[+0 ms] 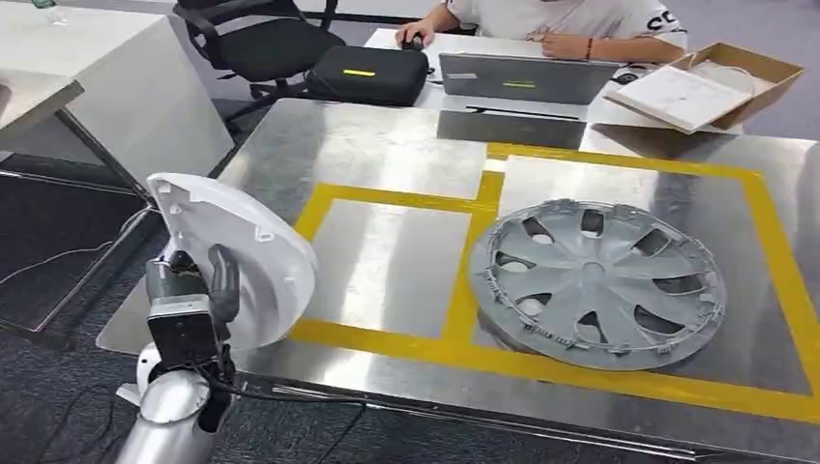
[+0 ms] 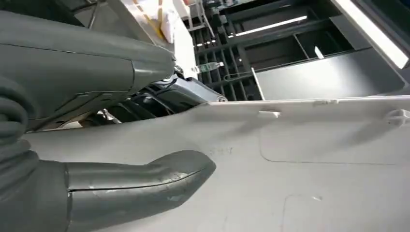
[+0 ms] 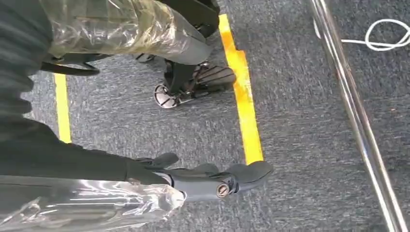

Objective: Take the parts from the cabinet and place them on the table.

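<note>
My left hand [image 1: 193,285] grips a white curved plastic part [image 1: 242,251] from below and holds it upright over the left front corner of the steel table [image 1: 387,145]. In the left wrist view, a grey finger [image 2: 140,186] presses flat against the part's white inner face [image 2: 300,159]. A grey wheel cover [image 1: 595,283] lies flat inside the right-hand box of yellow tape [image 1: 387,343]. The left-hand taped box, just right of the held part, has bare steel. My right hand [image 3: 212,179] hangs over the carpet with its dark fingers stretched out and nothing in them.
Across the table a person works at a laptop [image 1: 527,77], beside a black case [image 1: 367,72] and an open cardboard box [image 1: 706,82]. A black office chair [image 1: 261,43] and a white desk [image 1: 87,68] stand at the back left. Yellow floor tape [image 3: 241,92] crosses the carpet.
</note>
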You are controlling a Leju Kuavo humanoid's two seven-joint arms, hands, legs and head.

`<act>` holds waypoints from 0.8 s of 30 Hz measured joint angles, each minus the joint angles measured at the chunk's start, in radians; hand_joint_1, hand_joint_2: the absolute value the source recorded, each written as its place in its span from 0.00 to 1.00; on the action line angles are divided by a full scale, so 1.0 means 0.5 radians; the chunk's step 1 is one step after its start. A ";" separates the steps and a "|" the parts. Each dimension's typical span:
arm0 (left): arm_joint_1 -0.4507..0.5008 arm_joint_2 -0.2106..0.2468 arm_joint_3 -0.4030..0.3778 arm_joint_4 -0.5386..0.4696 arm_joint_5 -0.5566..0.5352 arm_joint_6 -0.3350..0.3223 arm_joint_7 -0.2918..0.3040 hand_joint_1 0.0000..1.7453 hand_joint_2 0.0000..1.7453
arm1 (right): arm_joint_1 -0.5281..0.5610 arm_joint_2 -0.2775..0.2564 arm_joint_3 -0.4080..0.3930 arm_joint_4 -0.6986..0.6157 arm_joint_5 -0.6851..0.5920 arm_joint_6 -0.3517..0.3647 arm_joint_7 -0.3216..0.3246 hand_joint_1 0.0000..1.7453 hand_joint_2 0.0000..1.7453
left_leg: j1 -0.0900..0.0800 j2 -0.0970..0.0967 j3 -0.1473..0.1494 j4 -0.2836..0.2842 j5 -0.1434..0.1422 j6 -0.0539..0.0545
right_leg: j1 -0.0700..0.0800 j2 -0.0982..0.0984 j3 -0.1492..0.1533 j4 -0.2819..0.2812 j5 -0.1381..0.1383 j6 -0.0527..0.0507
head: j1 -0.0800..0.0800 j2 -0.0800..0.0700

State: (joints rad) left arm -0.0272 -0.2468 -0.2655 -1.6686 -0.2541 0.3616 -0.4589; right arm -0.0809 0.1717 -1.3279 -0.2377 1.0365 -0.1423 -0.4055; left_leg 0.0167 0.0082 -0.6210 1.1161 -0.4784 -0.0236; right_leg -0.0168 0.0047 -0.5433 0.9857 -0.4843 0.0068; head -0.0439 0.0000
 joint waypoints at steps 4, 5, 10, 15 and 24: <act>0.000 -0.002 0.002 0.000 -0.002 0.000 0.001 1.00 1.00 | -0.004 0.000 0.000 0.000 0.000 -0.007 0.004 0.00 1.00 | -0.014 -0.008 0.096 -0.223 0.026 0.032 | 0.008 0.007 -0.017 0.007 -0.001 0.050 | 0.006 0.000; 0.000 -0.002 0.002 0.000 -0.002 0.000 0.000 1.00 1.00 | -0.003 0.000 0.000 0.000 0.000 -0.007 0.007 0.00 1.00 | -0.021 -0.009 0.095 -0.222 0.026 0.045 | 0.001 0.006 -0.014 -0.002 0.004 0.064 | 0.002 0.000; -0.001 -0.008 0.000 0.001 -0.002 0.000 0.000 1.00 1.00 | -0.005 0.000 -0.004 0.000 -0.003 -0.079 0.025 0.00 1.00 | -0.012 0.001 0.103 -0.253 0.047 0.102 | -0.006 0.002 -0.225 0.438 -0.241 0.092 | 0.019 0.000; 0.000 -0.008 0.000 0.003 -0.002 0.001 0.000 1.00 1.00 | -0.001 0.001 -0.019 0.000 0.000 -0.137 0.050 0.00 1.00 | -0.022 -0.001 0.111 -0.250 0.044 0.101 | -0.005 0.001 -0.181 0.307 -0.061 0.082 | 0.021 0.000; -0.011 -0.005 -0.005 0.002 -0.004 0.024 -0.002 1.00 1.00 | -0.008 0.011 -0.023 0.000 0.008 -0.155 0.054 0.00 1.00 | -0.038 -0.004 0.116 -0.261 0.040 0.135 | 0.003 0.003 -0.023 0.000 0.015 0.043 | -0.014 0.000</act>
State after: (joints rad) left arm -0.0327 -0.2491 -0.2682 -1.6674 -0.2560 0.3734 -0.4601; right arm -0.0851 0.1770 -1.3394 -0.2377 1.0406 -0.2197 -0.3784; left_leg -0.0024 0.0062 -0.5629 0.9858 -0.4585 0.0439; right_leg -0.0154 0.0062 -0.5549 0.9859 -0.4767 0.0282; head -0.0509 0.0000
